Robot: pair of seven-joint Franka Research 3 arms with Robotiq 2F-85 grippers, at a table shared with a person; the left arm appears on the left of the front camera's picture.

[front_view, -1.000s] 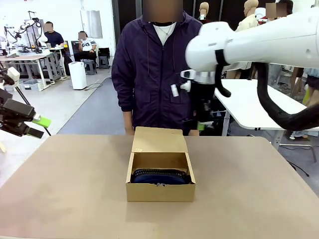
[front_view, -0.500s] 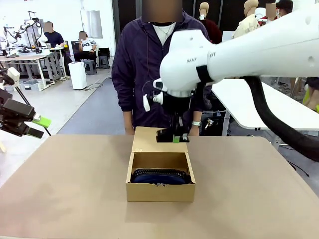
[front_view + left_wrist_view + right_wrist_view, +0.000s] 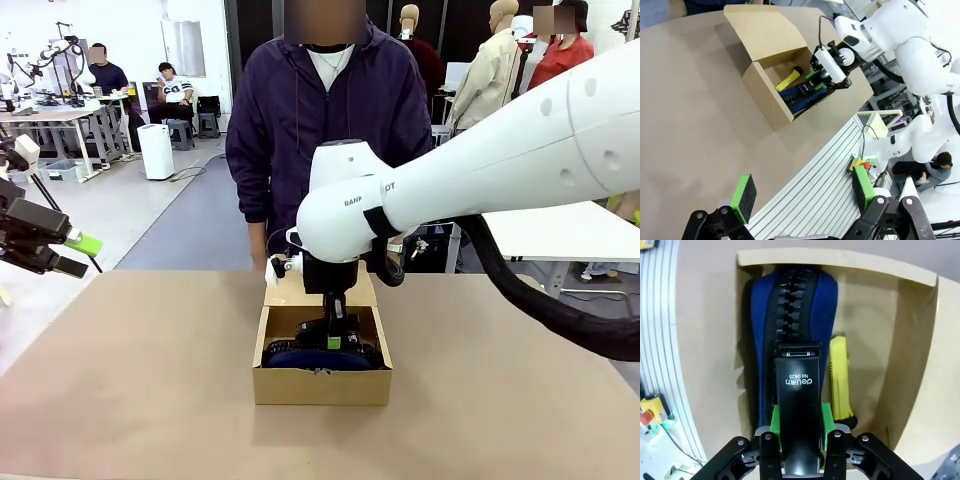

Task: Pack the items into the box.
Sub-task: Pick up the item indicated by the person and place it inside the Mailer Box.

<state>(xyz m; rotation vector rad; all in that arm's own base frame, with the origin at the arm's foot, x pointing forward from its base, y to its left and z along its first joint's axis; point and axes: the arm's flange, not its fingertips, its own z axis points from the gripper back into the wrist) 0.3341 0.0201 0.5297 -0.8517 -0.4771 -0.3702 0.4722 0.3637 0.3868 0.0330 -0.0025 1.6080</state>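
The brown cardboard box [image 3: 320, 385] stands open in the middle of the table, its flap lid folded back toward the person. Inside lie the navy zippered pouch [image 3: 792, 305] and, beside it, the yellow-and-black utility knife [image 3: 840, 385]. My right gripper [image 3: 335, 338] reaches down into the box, shut on the black stapler [image 3: 799, 400], which hangs just above the pouch's zipper. The left wrist view also has the box [image 3: 765, 85], the knife [image 3: 788, 80] and the pouch [image 3: 800, 97]. My left gripper [image 3: 55, 250] hovers open off the table's left edge, holding nothing.
A person in a dark purple jacket [image 3: 320, 120] stands at the far side, right behind the box. Bare brown tabletop [image 3: 130, 380] lies all around the box. An aluminium rail frame [image 3: 830, 175] runs along the table's edge in the left wrist view.
My right arm has swung in from the upper right to over the box and lowered the stapler down into it. The left arm has stayed still.
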